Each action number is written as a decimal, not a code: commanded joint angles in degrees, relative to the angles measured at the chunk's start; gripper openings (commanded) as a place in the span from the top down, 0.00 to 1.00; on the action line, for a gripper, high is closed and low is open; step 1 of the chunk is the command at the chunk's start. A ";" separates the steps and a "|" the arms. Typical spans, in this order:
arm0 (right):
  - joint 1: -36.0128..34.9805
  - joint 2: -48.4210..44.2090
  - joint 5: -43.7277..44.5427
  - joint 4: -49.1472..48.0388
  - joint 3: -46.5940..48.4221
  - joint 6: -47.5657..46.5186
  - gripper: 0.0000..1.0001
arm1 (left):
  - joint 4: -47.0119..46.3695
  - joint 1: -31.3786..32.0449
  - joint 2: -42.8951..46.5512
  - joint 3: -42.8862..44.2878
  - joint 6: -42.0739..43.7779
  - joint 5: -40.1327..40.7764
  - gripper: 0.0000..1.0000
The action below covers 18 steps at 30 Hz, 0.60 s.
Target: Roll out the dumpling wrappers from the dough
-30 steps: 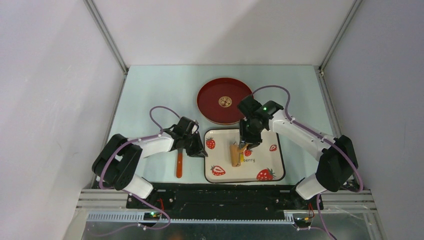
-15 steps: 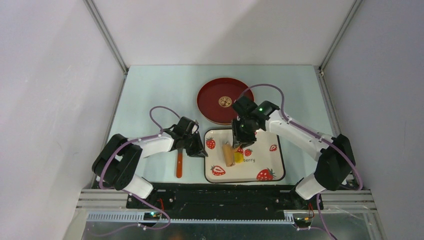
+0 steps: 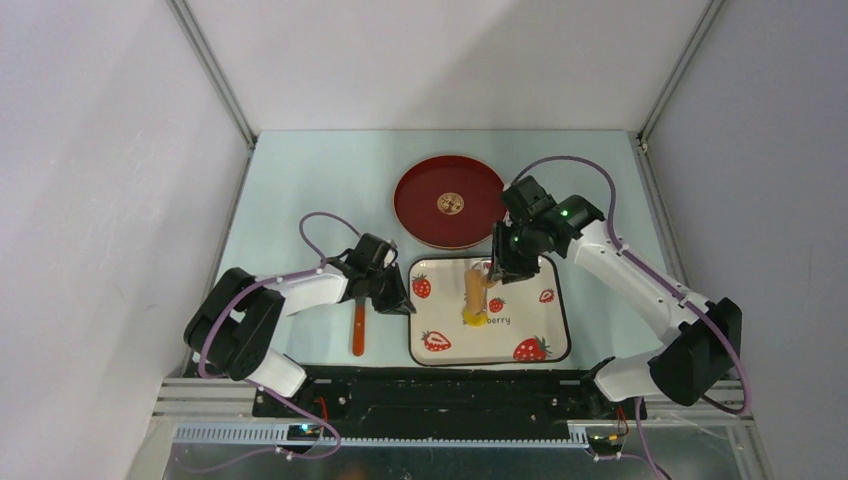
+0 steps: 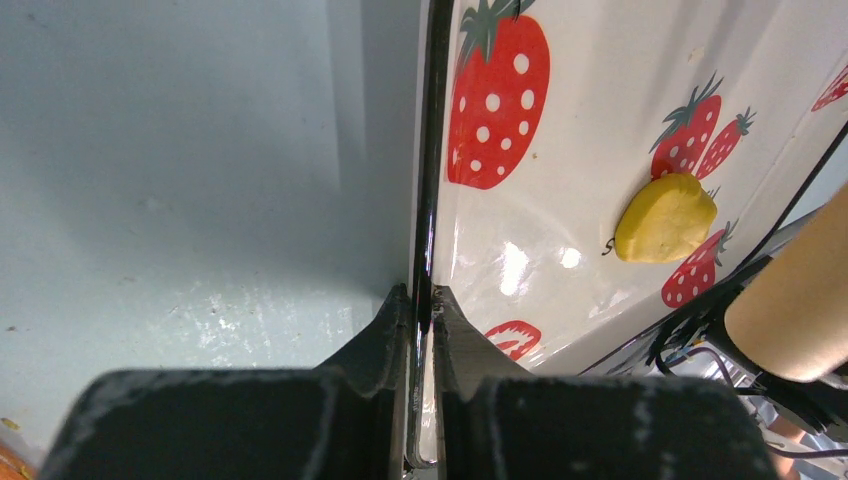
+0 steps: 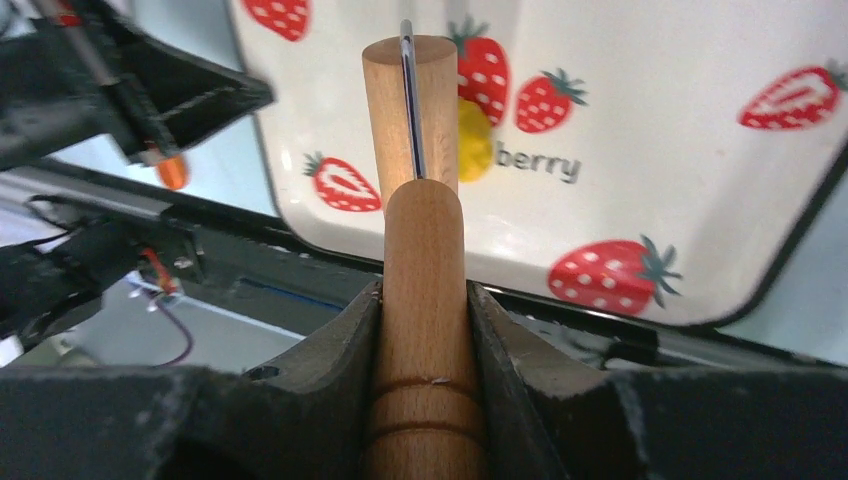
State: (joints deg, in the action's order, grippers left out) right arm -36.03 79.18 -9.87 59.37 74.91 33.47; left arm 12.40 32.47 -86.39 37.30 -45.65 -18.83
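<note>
A thumb-sized lump of yellow dough lies near the middle of the strawberry-print tray. My right gripper is shut on the handle of a wooden rolling pin. The pin's roller points toward the near edge, and its end reaches over the dough. My left gripper is shut on the tray's left rim. No dumpling wrappers are in view.
A round red plate with a gold emblem sits just beyond the tray. An orange-handled tool lies on the table left of the tray, under my left arm.
My right arm rose a little. The rolling pin turned from a slant beside the dough to point straight at the near edge, its end over the dough. The left arm stayed still.
</note>
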 commanded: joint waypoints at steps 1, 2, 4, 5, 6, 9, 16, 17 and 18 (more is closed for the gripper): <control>-0.94 0.37 7.90 6.67 1.33 -0.96 1.00 | 1.57 0.81 -2.02 -1.37 -0.23 2.68 1.00; -1.13 0.41 8.23 6.97 1.36 -0.85 1.00 | 1.53 0.83 -2.03 -1.36 -0.23 2.71 1.00; -1.53 0.58 7.85 6.53 1.37 -0.69 1.00 | 1.51 0.83 -2.07 -1.40 -0.23 2.66 1.00; -1.79 0.60 7.50 6.27 1.37 -0.62 1.00 | 1.49 0.84 -2.04 -1.36 -0.23 2.66 1.00; -1.91 0.84 6.88 5.84 1.46 -0.57 1.00 | 1.53 0.84 -2.08 -1.40 -0.23 2.59 1.00; -2.75 1.64 6.37 5.58 1.90 -0.34 1.00 | 1.49 0.81 -2.03 -1.35 -0.23 2.57 1.00; -4.63 4.66 8.25 6.60 2.27 -0.03 1.00 | 1.57 0.83 -2.03 -1.37 -0.21 2.57 1.00; -4.65 4.89 8.53 6.80 2.26 0.00 1.00 | 1.52 0.79 -2.07 -1.36 -0.22 2.57 1.00; -4.70 5.38 8.98 6.85 2.26 -0.10 1.00 | 1.49 0.83 -2.08 -1.35 -0.21 2.57 1.00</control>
State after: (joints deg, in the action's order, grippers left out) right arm -40.16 83.72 -3.20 65.43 74.91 32.99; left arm 12.10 32.49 -86.52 37.30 -45.65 -18.96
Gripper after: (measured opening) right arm 0.368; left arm 0.121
